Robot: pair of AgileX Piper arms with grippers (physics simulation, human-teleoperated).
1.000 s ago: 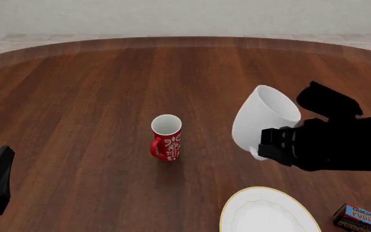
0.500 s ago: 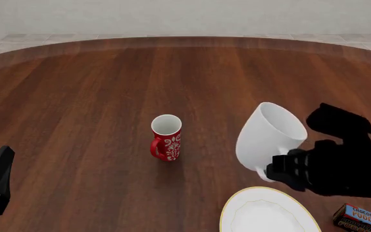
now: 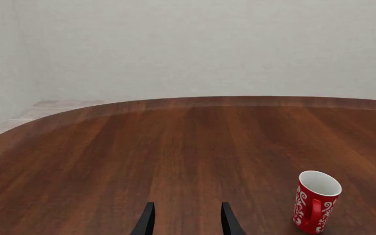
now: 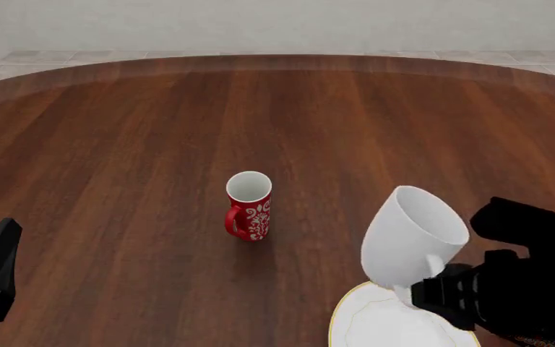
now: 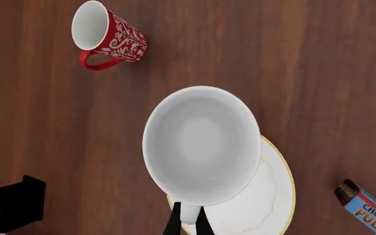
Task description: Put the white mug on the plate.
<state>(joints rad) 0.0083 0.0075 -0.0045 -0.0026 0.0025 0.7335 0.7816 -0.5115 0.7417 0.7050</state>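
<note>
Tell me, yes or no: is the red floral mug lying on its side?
No, the red floral mug stands upright on the wooden table, opening upward.

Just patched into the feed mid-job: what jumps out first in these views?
The white mug, big and glossy, is held in the air by its handle in the right gripper, tilted, over the far edge of the plate at the table's near right. A red mug stands upright alone mid-table. The left gripper is open at the near left, holding nothing.
</note>
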